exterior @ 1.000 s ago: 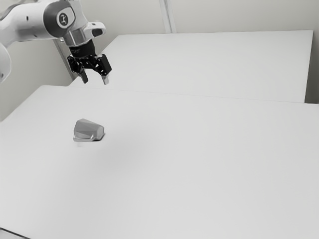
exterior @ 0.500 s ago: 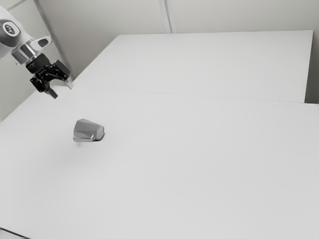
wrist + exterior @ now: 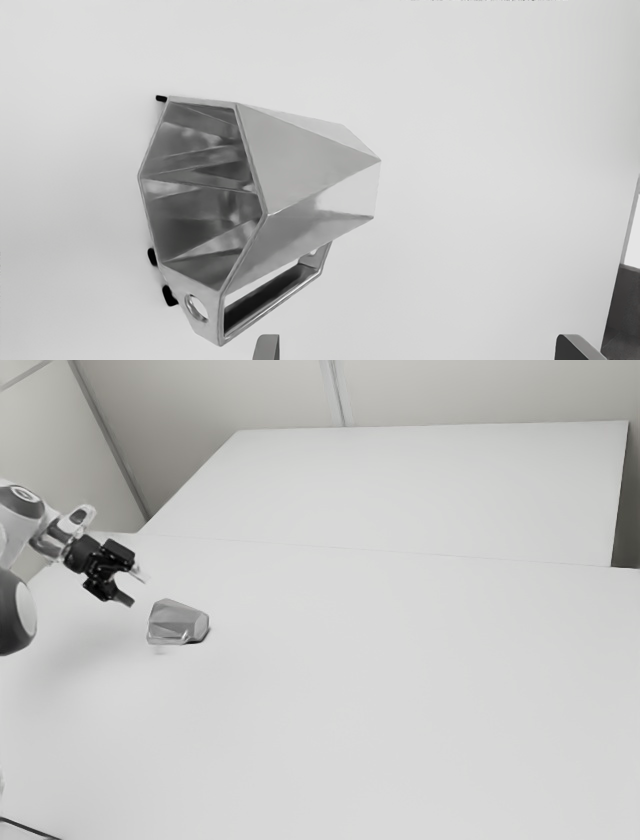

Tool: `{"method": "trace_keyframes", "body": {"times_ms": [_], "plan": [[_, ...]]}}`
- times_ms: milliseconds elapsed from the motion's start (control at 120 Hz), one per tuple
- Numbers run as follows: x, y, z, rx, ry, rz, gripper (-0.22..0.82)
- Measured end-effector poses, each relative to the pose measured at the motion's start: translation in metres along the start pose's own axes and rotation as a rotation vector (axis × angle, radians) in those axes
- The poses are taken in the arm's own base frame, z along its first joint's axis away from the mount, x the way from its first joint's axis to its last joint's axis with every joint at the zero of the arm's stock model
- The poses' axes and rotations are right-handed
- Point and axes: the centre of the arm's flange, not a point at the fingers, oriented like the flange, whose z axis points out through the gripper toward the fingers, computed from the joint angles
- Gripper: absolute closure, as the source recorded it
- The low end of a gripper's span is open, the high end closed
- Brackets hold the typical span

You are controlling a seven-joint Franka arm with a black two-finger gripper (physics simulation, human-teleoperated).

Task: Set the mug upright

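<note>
Judging by its thin, shiny walls, the silver, faceted, metallic mug (image 3: 310,170) should be stiff and fairly light, more likely to dent than to shatter; its smooth facets may slip under a poorly squared grip. It lies on its side on the smooth white surface (image 3: 400,690), just beyond the black two-finger gripper (image 3: 133,588) towards the exterior view's right. The fingers (image 3: 268,350) stand wide apart with nothing between them. The squared, open-looped handle (image 3: 275,303) is the part nearest them, and I cannot tell whether it touches the surface.

The body looks the best place to take hold, the fingers closing on opposite facets near the open rim (image 3: 251,160); a pinch on the handle alone could let the weight swing. That same handle is the main thing in the way, since a straight approach might nudge it and roll or slide the mug. The surface limits how low the fingers can reach. Small black patches (image 3: 152,256) sit beside the rim, their nature unclear. A second white, flat-topped slab (image 3: 400,490) lies well apart.
</note>
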Motion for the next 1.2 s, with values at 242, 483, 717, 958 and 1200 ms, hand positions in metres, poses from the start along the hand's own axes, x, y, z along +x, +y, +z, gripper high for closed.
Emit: {"method": "trace_keyframes", "body": {"times_ms": [242,483,717,958,1200], "plan": [[0.015,-0.032,0.014,-0.027,0.047,0.096,0.0],[0.021,-0.055,0.038,-0.083,0.089,0.138,0.0],[0.01,-0.058,0.073,-0.271,0.093,0.144,0.0],[0.007,-0.052,0.078,-0.346,0.092,0.176,0.54],[0.006,-0.045,0.073,-0.358,0.096,0.207,0.73]]}}
